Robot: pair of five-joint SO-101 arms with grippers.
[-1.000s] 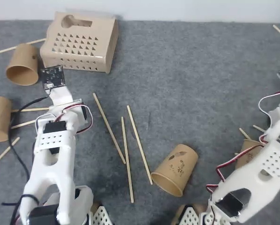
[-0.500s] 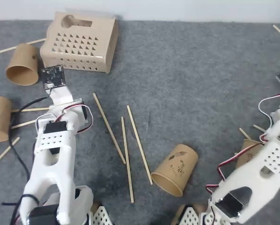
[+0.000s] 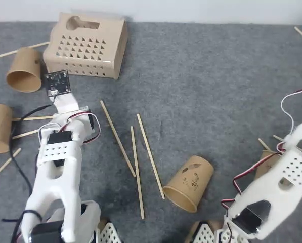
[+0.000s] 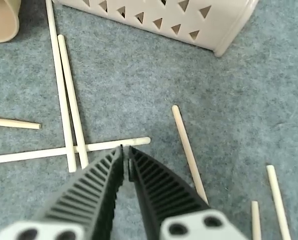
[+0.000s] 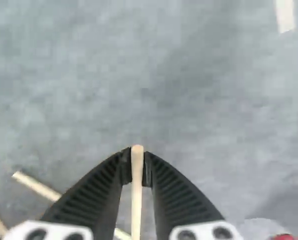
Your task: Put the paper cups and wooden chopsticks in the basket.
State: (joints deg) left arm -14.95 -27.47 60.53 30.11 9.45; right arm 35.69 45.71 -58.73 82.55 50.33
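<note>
Looking steeply down from overhead, fairly far off, taking in the whole grey carpet (image 3: 216, 76). Riding the 2 wrists, staring down at it from close by. Overlapping with the high view (for the left wrist) on the basket (image 4: 188, 20) and several chopsticks (image 4: 188, 145).

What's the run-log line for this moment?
right gripper: fingers shut on thin wooden chopstick | left gripper: fingers shut, empty | brown paper cup: on its side on grey carpet
</note>
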